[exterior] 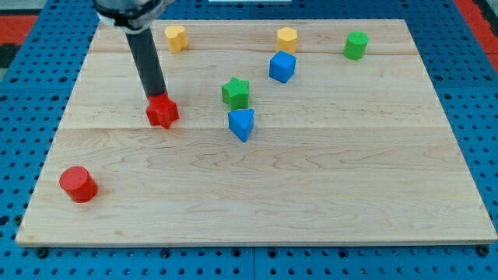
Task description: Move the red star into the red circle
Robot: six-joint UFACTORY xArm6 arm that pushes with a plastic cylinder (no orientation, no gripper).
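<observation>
The red star (163, 113) lies on the wooden board at the view's left of centre. The red circle, a short red cylinder (78, 184), stands near the view's bottom left corner, well apart from the star. My tip (156, 95) is at the end of the dark rod that comes down from the view's top left. It touches the star's upper edge, on the side away from the red circle.
A green star (236, 92) and a blue triangular block (242, 124) sit right of the red star. A blue cube (282, 67), two yellow blocks (177, 37) (287, 38) and a green cylinder (356, 44) lie along the top. The board's edge (47, 155) runs close to the red circle.
</observation>
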